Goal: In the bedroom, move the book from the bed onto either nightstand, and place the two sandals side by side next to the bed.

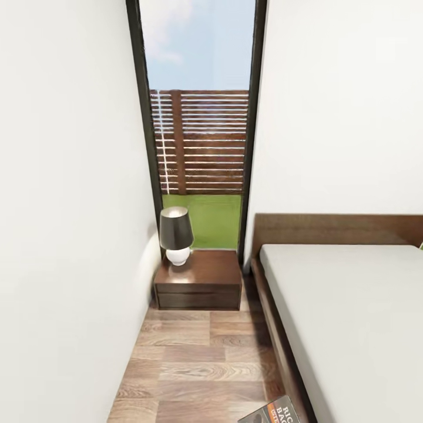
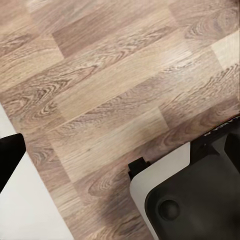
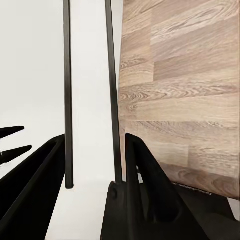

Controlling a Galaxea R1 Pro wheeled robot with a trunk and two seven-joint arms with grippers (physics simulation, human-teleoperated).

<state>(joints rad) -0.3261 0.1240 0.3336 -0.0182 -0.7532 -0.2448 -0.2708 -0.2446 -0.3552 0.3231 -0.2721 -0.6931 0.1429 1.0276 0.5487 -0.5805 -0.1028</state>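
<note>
- One book [image 1: 278, 412] shows at the near edge of the head view, over the wood-plank floor [image 1: 194, 364] and just beside the left rail of the bed [image 1: 352, 305]. It is being carried, not lying on the planks.
- The right end effector [image 3: 95, 138] has its two dark fingers [image 3: 142, 175] spread, with the book's white pages and dark covers filling the gap, so it holds the book. If the book comes loose down there, it needs a fresh grasp, and a thin paperback lying flat on the floor is hard to get under.
- For the left end effector I cannot tell the state; its wrist view looks down at the floor and part of the robot's base [image 2: 200, 200].
- The nightstand [image 1: 198, 282] stands at the far end of a narrow aisle between the left wall and the bed. Driving in could scrape the base or an elbow against either side.
- A table lamp [image 1: 175, 235] sits on the far-left part of the worktop. A careless reach could knock it over, so I judge the bare near-right area the safer landing spot.
- Released tilted or overhanging, the book could slide off the glossy top.
</note>
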